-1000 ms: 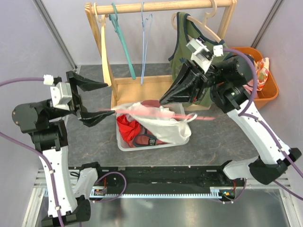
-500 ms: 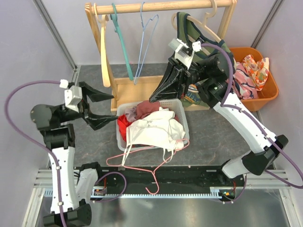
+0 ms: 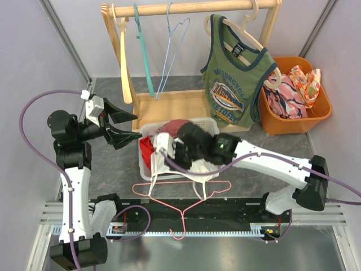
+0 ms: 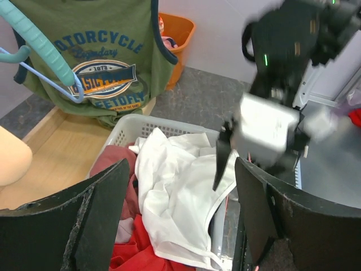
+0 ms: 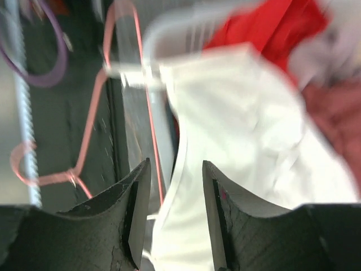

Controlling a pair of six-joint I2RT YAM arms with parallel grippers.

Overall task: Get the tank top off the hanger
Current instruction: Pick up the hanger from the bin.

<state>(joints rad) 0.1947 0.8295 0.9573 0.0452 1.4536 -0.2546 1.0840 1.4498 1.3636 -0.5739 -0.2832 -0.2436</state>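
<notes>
A white tank top (image 3: 194, 165) lies crumpled in the white basket (image 3: 142, 164), its straps still on its hanger. The pink wire hanger (image 3: 182, 212) lies on the table in front of the basket. My right gripper (image 3: 172, 160) hangs open just above the tank top's front edge (image 5: 237, 124), holding nothing, with the pink hanger (image 5: 84, 164) to its left. My left gripper (image 3: 127, 127) stands open left of the basket, facing the tank top (image 4: 180, 186), empty. A green printed tank top (image 3: 234, 84) hangs on a wooden hanger on the rack.
The wooden rack (image 3: 186, 8) also carries a teal hanger (image 3: 144, 51) and a blue wire hanger (image 3: 172, 45). Red and maroon clothes (image 3: 152, 152) fill the basket's left side. An orange bin (image 3: 316, 113) of patterned clothes stands at the right.
My right arm has swung down from the rack to the basket's front, and its gripper has opened. The left gripper has moved down. The pink hanger has shifted slightly on the table.
</notes>
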